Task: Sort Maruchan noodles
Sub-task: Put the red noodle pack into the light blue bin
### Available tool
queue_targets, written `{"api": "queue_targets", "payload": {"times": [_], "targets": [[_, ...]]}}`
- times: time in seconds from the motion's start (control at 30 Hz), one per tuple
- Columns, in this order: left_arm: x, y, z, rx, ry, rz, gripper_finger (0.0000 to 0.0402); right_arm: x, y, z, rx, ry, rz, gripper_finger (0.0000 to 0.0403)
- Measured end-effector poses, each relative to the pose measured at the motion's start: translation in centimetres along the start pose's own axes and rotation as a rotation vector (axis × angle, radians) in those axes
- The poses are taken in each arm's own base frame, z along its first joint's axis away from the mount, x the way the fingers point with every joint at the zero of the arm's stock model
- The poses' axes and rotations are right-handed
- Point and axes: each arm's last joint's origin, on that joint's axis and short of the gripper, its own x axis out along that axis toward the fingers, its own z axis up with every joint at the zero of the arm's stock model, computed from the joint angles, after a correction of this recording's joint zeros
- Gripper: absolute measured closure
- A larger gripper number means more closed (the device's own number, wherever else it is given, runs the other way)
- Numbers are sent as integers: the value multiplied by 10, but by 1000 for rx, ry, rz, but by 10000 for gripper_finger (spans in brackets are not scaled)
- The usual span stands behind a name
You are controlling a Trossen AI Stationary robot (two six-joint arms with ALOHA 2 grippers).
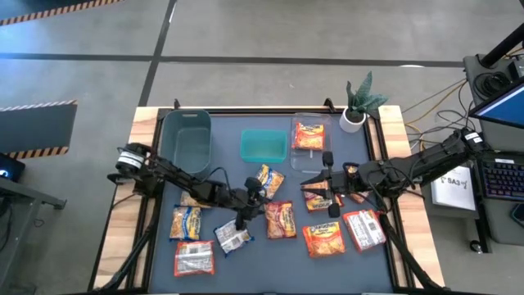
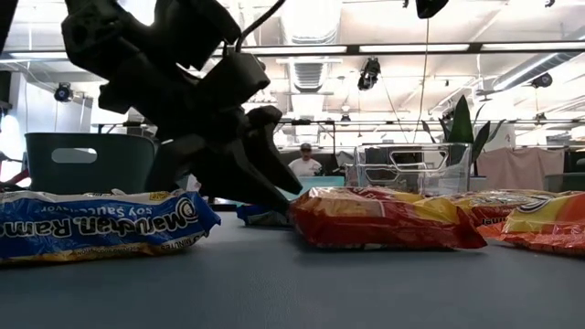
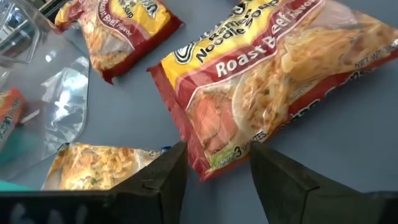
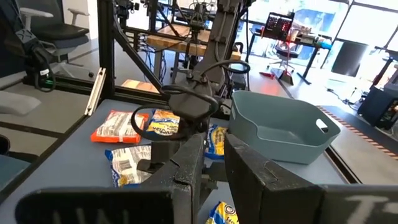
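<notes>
Several Maruchan noodle packets lie flat on the dark mat. A red-and-yellow Roast Beef packet (image 3: 273, 81) (image 1: 280, 220) lies mid-table. My left gripper (image 3: 214, 171) (image 1: 257, 206) slants down low over the mat, open, with its fingers on either side of that packet's corner (image 3: 202, 162). A yellow packet (image 3: 99, 165) lies beside it. My right gripper (image 4: 211, 155) (image 1: 324, 183) hangs level, high above the right-hand packets. Its fingers are a narrow gap apart with nothing between them. My left gripper slants down from the table's left, and its open fingers (image 3: 165, 180) straddle the Roast Beef packet's corner (image 3: 202, 162). The packet lies flat on the mat. I cannot tell whether either finger touches it.
At the far edge stand a grey-blue bin (image 1: 187, 139), a small teal bin (image 1: 264, 145) and a clear bin (image 1: 326, 123) holding an orange packet (image 1: 309, 135). A potted plant (image 1: 360, 102) stands at the far right corner. Loose packets lie at the near left (image 1: 194, 259) and near right (image 1: 364, 229).
</notes>
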Motion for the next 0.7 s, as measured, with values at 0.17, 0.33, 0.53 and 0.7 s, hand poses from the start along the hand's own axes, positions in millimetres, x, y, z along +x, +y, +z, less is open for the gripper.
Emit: {"api": "queue_targets", "payload": {"times": [0.17,0.33,0.53,0.7], "targets": [[0,0,-1,1,4,0,254,0,0,0,-7,0,-2,346],[0,-1,-4,-5,39,-14,255,0,-1,0,-9,1,-3,346],[0,-2,-5,12,48,-20,240,0,-1,0,-9,2,-3,346],[2,-2,-5,31,26,-30,236,0,0,0,-9,2,-3,346]]}}
